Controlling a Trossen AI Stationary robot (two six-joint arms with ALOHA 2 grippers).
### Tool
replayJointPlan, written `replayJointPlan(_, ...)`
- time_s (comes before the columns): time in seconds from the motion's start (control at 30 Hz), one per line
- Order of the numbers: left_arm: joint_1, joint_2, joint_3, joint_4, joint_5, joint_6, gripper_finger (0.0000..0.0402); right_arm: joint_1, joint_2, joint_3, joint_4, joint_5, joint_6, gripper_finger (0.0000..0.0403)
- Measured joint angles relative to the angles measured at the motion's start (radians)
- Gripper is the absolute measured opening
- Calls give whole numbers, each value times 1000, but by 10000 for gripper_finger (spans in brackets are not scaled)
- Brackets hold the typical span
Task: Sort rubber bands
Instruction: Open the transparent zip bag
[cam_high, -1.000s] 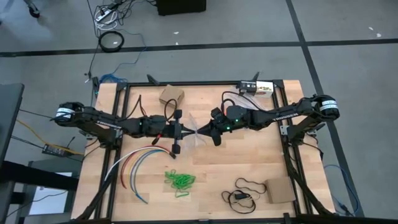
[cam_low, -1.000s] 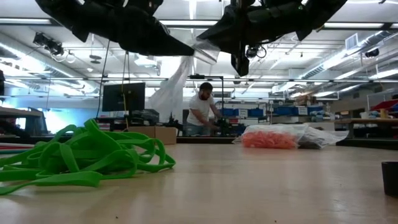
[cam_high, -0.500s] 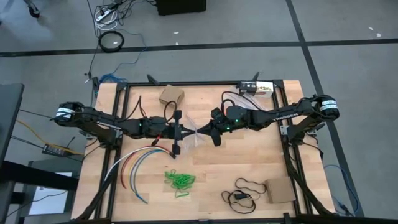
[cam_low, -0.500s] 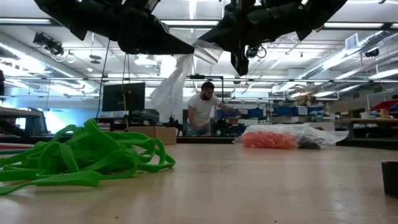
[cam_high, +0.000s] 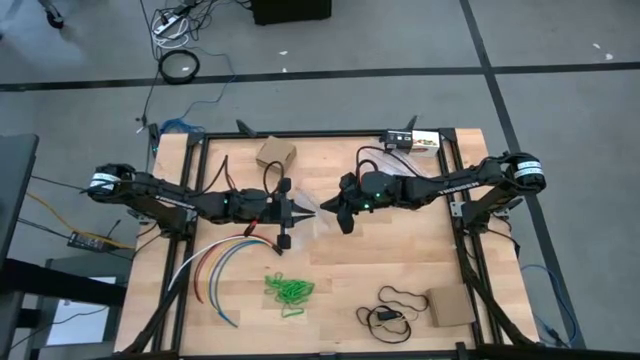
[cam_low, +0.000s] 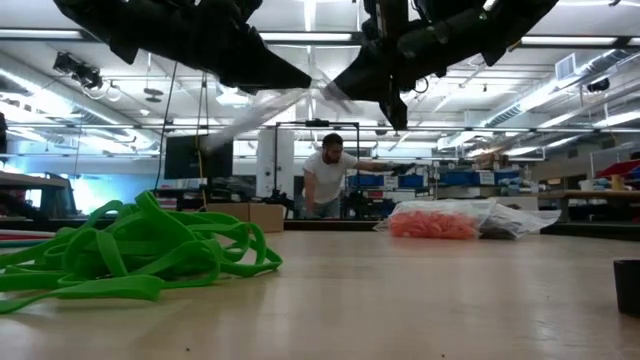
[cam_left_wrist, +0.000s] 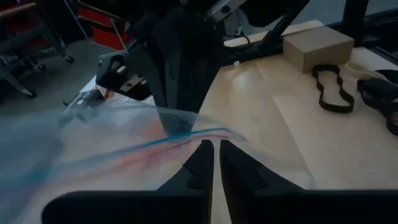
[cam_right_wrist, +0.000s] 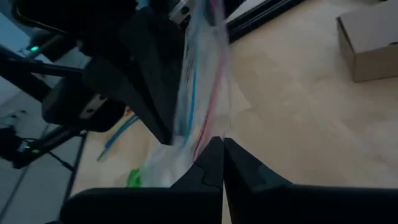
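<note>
Both arms reach level toward the middle from opposite sides, held above the worktop. The left end effector (cam_high: 303, 212) and the right end effector (cam_high: 326, 206) nearly meet tip to tip, the left with its fingers slightly parted, the right with its fingers pressed together.

Two grippers meet over the table's middle, the left gripper (cam_high: 306, 212) and the right gripper (cam_high: 326, 206), with one clear plastic bag (cam_left_wrist: 118, 134) between them. One heap of green rubber bands (cam_high: 289, 291) lies on the wood, and one bagged orange heap (cam_low: 434, 222) shows far back. Two cardboard boxes (cam_high: 275, 154) (cam_high: 452, 307) sit on the table, plus one fan of coloured cables (cam_high: 222, 262) and one black cord loop (cam_high: 397, 300).
</note>
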Motion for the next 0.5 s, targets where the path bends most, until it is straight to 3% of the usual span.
replayJointPlan(0.5,-4,0,0,-11,2,56,12,0,0,0,-142,83,-68,0)
